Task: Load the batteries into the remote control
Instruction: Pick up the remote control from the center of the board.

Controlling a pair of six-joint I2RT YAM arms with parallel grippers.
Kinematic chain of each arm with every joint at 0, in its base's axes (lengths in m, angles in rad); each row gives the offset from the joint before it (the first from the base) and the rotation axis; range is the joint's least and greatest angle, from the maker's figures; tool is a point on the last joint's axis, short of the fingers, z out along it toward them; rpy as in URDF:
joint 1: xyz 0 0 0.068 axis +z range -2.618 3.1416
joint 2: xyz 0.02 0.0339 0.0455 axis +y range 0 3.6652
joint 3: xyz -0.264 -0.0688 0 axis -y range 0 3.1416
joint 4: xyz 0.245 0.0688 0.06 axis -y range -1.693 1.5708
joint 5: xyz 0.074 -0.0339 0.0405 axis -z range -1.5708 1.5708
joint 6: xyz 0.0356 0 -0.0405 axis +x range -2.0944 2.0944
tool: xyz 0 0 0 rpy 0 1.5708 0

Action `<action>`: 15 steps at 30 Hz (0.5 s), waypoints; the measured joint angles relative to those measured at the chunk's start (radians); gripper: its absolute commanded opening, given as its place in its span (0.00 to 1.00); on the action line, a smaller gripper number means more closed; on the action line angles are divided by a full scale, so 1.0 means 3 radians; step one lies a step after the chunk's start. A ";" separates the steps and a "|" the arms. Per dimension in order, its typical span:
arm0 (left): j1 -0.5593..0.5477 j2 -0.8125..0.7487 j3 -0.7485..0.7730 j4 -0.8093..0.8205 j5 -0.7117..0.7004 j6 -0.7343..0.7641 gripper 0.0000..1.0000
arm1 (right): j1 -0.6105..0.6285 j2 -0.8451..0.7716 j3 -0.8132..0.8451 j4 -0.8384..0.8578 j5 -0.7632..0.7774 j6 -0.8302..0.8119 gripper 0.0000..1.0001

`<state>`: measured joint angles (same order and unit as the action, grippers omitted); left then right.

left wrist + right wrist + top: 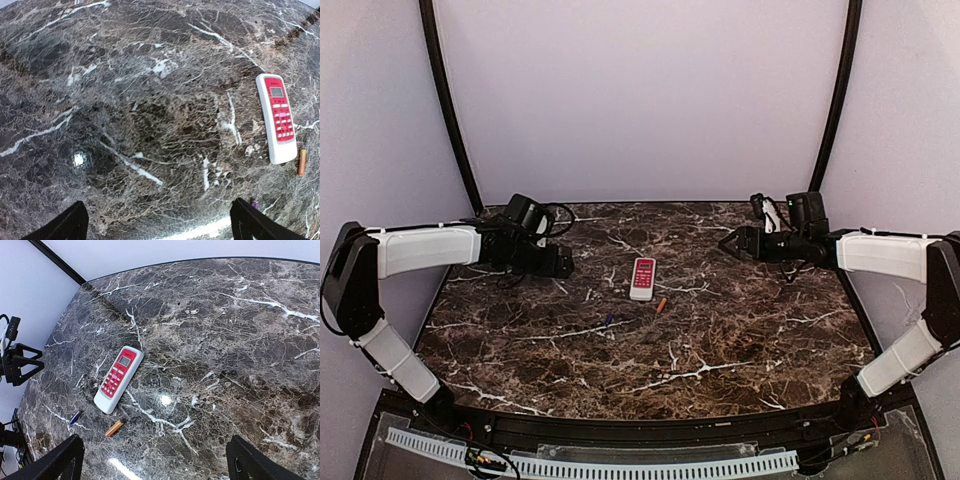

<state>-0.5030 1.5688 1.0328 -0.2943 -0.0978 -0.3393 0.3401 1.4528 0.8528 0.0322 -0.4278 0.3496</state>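
Note:
The remote control (642, 278) (276, 118) (118, 378) lies face up, red front showing, near the middle of the marble table (720, 350). The orange battery (661, 304) (301, 161) (113, 428) lies just beside the remote's near end. The dark blue-purple battery (608, 321) (75, 417) (254, 204) lies a little further to the left. My left gripper (565, 262) (157, 227) hovers open to the left of the remote, holding nothing. To the right of the remote, my right gripper (725, 243) (152, 460) is open and empty too.
Pale walls with black corner posts (445, 100) enclose the table on three sides. A perforated white strip (580, 465) runs along the near edge by the arm bases. The left arm's gripper shows at the left edge of the right wrist view.

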 measured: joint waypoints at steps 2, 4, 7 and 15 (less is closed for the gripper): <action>-0.0053 0.0008 0.0069 -0.0003 -0.0008 0.0011 1.00 | 0.0000 -0.0006 0.0000 -0.0015 -0.0008 -0.0024 0.99; -0.0158 0.0033 0.0173 0.0000 -0.0028 0.0020 1.00 | 0.0000 -0.0027 0.0000 -0.0051 -0.0009 -0.0084 0.99; -0.0356 0.0106 0.0354 0.0006 -0.0055 0.0038 1.00 | 0.0000 -0.0078 0.0000 -0.0089 -0.0008 -0.0167 0.99; -0.0800 0.0785 0.1129 -0.0083 -0.0175 0.0037 1.00 | 0.0000 -0.0240 -0.0018 -0.0109 -0.0011 -0.0308 0.99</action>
<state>-0.7429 1.8042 1.3716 -0.3191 -0.1505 -0.3283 0.3401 1.3808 0.8474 -0.0006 -0.4313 0.2573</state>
